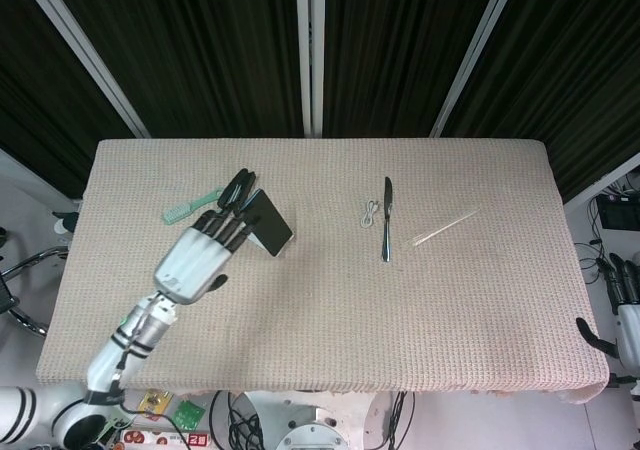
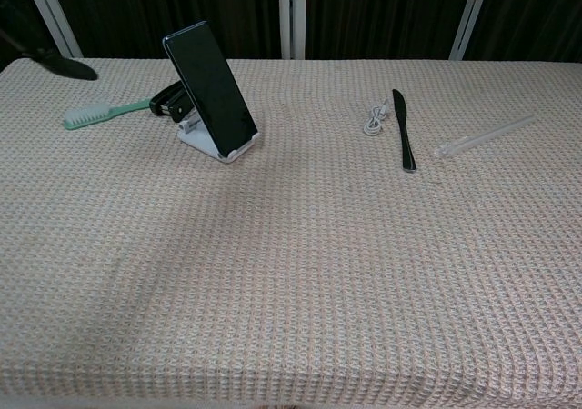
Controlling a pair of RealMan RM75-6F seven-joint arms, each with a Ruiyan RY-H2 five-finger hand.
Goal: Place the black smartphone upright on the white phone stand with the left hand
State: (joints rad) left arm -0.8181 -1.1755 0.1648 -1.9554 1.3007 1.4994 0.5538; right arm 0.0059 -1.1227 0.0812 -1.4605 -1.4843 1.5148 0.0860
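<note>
Left hand (image 1: pixel 195 260) empty above beige woven tablecloth (image 2: pixel 300 273); dark curtains (image 1: pixel 210 50) behind.

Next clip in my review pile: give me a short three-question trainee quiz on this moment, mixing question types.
1. True or false: the black smartphone leans upright on the white phone stand.
2. Multiple choice: what does the left hand hold? A) the smartphone B) the green toothbrush C) nothing
3. Short answer: which object lies directly beside the black table knife, on its left in the chest view?

Key
1. True; the phone rests tilted back in the stand's lip.
2. C; in the head view the hand is off the phone, fingers apart.
3. The small white coiled cable.

The right hand shows only at the head view's right edge, off the table.
</note>
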